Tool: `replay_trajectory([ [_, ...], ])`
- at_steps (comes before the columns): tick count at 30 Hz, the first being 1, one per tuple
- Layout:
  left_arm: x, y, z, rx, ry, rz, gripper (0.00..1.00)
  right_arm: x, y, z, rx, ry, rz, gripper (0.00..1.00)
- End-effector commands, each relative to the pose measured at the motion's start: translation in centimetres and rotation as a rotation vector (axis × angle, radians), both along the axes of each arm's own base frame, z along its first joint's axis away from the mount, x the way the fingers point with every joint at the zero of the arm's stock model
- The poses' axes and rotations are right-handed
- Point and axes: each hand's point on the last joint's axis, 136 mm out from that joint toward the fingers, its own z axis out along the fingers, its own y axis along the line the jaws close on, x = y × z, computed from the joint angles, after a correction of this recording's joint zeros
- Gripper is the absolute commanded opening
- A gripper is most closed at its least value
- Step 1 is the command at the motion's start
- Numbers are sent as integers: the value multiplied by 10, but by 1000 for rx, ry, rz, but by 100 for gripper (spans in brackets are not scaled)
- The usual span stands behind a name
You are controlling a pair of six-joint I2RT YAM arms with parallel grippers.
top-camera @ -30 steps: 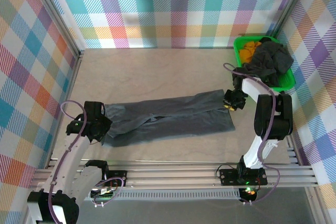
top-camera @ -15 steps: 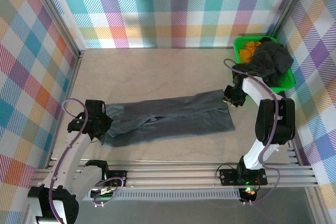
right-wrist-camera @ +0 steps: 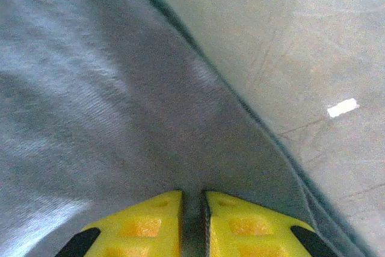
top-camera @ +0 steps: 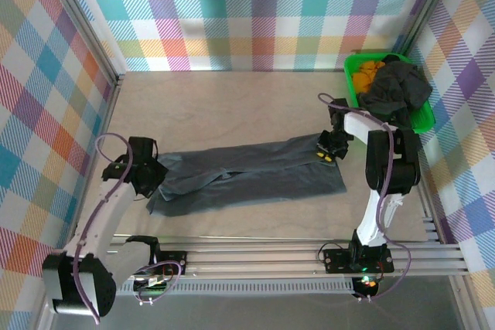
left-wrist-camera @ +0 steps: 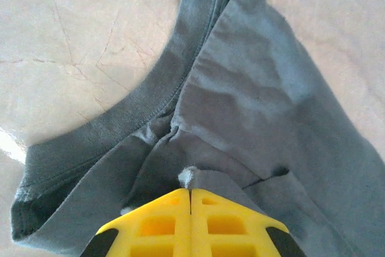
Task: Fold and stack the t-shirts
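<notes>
From above, a dark t-shirt lies stretched along the surface between the left fingers and the right fingers, with a second shirt heaped in the green bin. At the left wrist, the left fingers are pressed together, hovering empty above the t-shirt below its collar. At the right wrist, the right fingers are partly open over the t-shirt near its edge.

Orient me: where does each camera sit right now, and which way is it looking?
Top external: above and behind the bases, looking down on the table; both arms, left gripper and right gripper at opposite ends of the t-shirt.
Left wrist: on the left arm, looking down past its shut fingers at the collar.
Right wrist: on the right arm, looking down past its fingers at t-shirt fabric and table.
Shared: all see that t-shirt and table.
</notes>
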Motion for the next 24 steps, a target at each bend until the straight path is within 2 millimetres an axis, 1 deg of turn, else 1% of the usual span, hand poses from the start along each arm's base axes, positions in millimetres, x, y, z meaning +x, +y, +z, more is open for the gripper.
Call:
replay_trajectory([
  [1, 8, -3, -1, 6, 43, -24, 9, -9, -3, -3, -22, 30, -2, 17],
  [3, 19, -3, 6, 9, 39, -22, 30, -7, -7, 8, -53, -6, 6, 18],
  [4, 25, -3, 11, 8, 23, -22, 36, -5, -8, 14, -70, -31, 14, 18],
  [5, 34, -3, 17, 11, 4, -20, 40, -3, -9, 22, -86, -61, 28, 18],
  [7, 51, -1, 25, 14, -21, -10, 41, 5, -6, 36, -99, -118, 65, 19],
  [9, 75, -5, 25, -15, -30, -13, 37, 14, 7, 41, -75, -151, 116, 22],
  [10, 85, -9, 19, -39, -23, -20, 36, 17, 15, 42, -56, -153, 137, 22],
  [12, 109, -20, 4, -84, 20, -40, 33, 22, 32, 39, -37, -146, 181, 22],
  [13, 118, -25, -4, -100, 40, -48, 29, 25, 40, 37, -17, -151, 199, 22],
  [15, 133, -33, -27, -138, 101, -54, 23, 27, 59, 30, 30, -138, 218, 22],
  [17, 142, -43, -43, -183, 137, -59, 19, 28, 66, 22, 25, -110, 229, 22],
  [18, 144, -48, -52, -190, 165, -67, 17, 28, 66, 16, 17, -87, 221, 23],
  [20, 144, -49, -67, -185, 217, -73, 15, 25, 58, 4, -15, -29, 202, 23],
  [22, 137, -44, -82, -169, 292, -66, 12, 18, 47, -4, -63, 41, 182, 23],
  [24, 129, -35, -97, -158, 353, -45, 11, 12, 31, -8, -121, 88, 156, 24],
])
